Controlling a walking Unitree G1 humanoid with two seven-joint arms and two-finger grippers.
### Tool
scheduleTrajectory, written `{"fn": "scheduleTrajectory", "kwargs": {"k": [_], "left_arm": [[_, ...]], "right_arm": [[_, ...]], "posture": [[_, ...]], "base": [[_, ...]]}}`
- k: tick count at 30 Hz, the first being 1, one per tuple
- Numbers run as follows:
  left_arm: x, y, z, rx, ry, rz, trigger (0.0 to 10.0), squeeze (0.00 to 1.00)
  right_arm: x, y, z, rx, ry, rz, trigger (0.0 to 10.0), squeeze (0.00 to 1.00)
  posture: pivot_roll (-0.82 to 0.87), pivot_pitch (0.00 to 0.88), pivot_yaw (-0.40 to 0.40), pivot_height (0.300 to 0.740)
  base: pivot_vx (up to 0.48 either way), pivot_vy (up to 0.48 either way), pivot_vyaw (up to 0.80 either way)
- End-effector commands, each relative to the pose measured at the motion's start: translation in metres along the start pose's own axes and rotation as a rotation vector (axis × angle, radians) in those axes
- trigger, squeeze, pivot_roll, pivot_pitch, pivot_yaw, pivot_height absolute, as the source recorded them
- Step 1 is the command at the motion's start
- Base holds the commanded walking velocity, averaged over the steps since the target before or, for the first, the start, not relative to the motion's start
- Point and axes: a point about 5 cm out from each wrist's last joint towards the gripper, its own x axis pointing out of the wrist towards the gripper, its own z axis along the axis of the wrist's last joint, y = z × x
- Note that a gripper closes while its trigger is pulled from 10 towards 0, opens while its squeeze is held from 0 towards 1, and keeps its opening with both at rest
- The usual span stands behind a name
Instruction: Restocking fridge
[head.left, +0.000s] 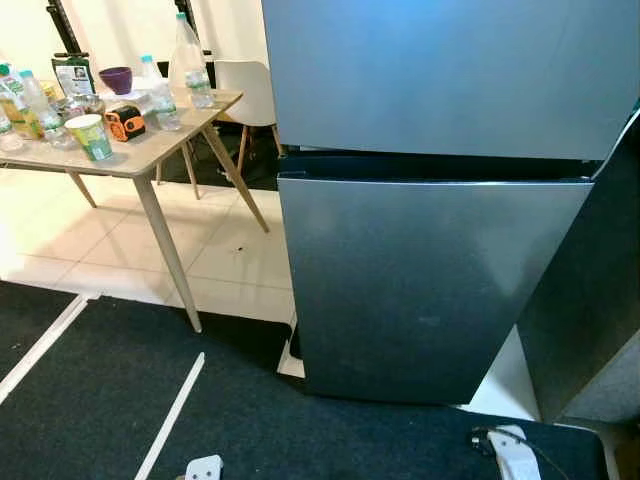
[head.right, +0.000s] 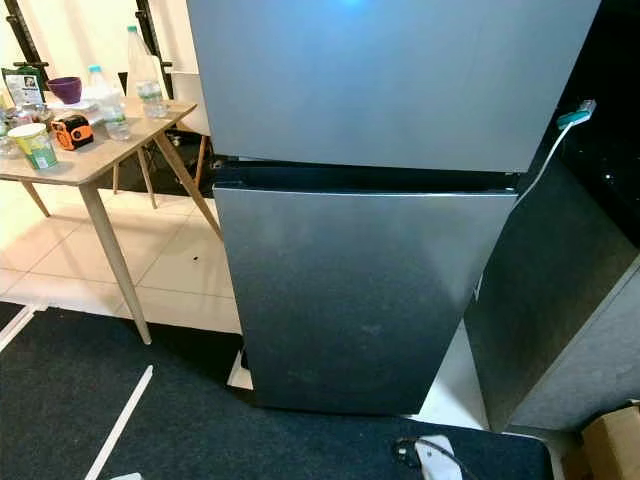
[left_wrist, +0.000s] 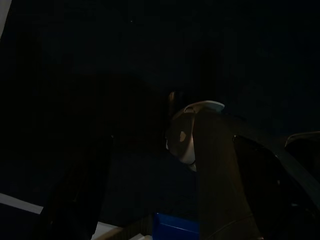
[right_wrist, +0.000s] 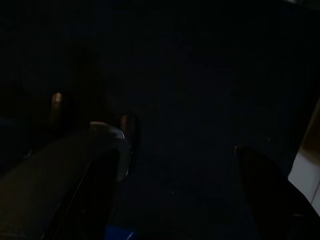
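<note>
A tall grey fridge stands straight ahead with its upper door (head.left: 450, 70) and lower door (head.left: 420, 280) both closed. To its left, a wooden table (head.left: 150, 150) carries a big water bottle (head.left: 190, 60), smaller bottles (head.left: 158, 95), a green cup (head.left: 92, 137), a purple bowl (head.left: 116, 79) and an orange tape measure (head.left: 124, 122). Both arms hang low over dark carpet. In the dim wrist views my left gripper (left_wrist: 150, 130) and right gripper (right_wrist: 175, 140) each have their fingers apart, with nothing between them.
A black panel (head.left: 590, 300) stands against the fridge's right side, and a cable with a teal plug (head.right: 575, 115) hangs by it. A white chair (head.left: 245, 90) is behind the table. A cardboard box (head.right: 610, 445) lies on the floor.
</note>
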Motion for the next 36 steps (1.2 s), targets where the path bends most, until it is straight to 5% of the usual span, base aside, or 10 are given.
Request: {"fn": "scheduleTrajectory", "kwargs": {"k": [1, 24, 36], "left_arm": [[-0.001, 0.004, 0.000, 0.027, 0.003, 0.007, 10.0, 0.00], [-0.001, 0.003, -0.001, 0.042, 0.007, 0.005, 10.0, 0.00], [-0.001, 0.003, -0.002, 0.044, 0.010, 0.003, 10.0, 0.00]], "right_arm": [[-0.001, -0.001, -0.009, -0.020, 0.030, -0.008, 10.0, 0.00], [0.000, 0.003, 0.001, -0.026, 0.003, 0.024, 10.0, 0.00], [0.000, 0.000, 0.007, 0.052, -0.041, 0.003, 10.0, 0.00]], "posture": [[0.00, 0.000, 0.023, 0.740], [0.00, 0.000, 0.020, 0.740], [0.00, 0.000, 0.021, 0.740]], "base": [[0.000, 0.000, 0.00], [0.186, 0.000, 0.30], [0.262, 0.000, 0.00]]}}
